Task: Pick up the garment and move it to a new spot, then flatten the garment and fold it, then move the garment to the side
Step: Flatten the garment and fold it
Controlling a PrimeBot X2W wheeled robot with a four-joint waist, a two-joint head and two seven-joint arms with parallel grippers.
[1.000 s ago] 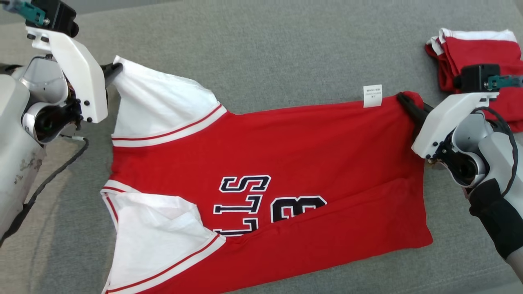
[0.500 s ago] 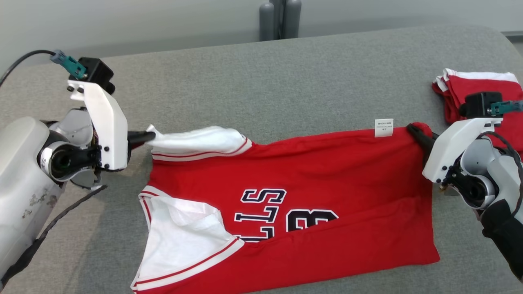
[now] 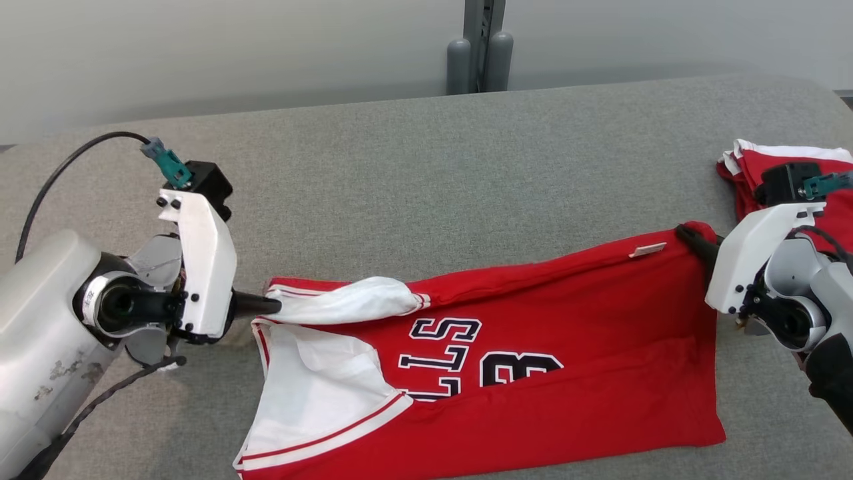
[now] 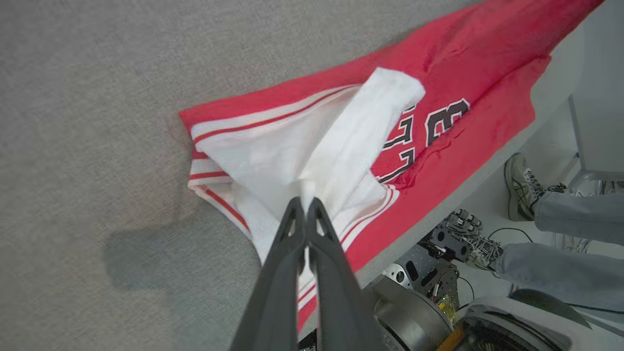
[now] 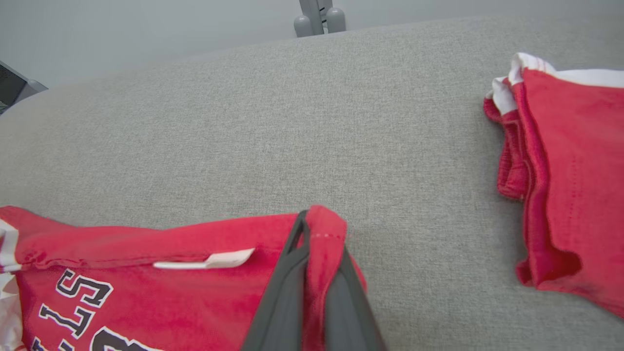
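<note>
The garment (image 3: 533, 340) is a red jersey with white sleeves and dark lettering, spread across the grey table. Its far edge is lifted off the surface along its length. My left gripper (image 3: 273, 306) is shut on the far white sleeve (image 4: 341, 156), which hangs folded over the near sleeve. My right gripper (image 3: 686, 235) is shut on the far hem corner (image 5: 324, 229), with red cloth pinched between the fingers (image 5: 287, 292). A white label (image 3: 646, 250) sticks out near that corner.
A folded pile of red and white garments (image 3: 793, 173) lies at the right end of the table, just behind my right arm. The table's near edge (image 4: 438, 204) runs just beyond the jersey; a person's feet (image 4: 521, 185) stand on the floor beyond it.
My left gripper has drawn the far sleeve toward the near side, so it now overlaps the near sleeve. The head camera has tilted up, showing the wall and posts.
</note>
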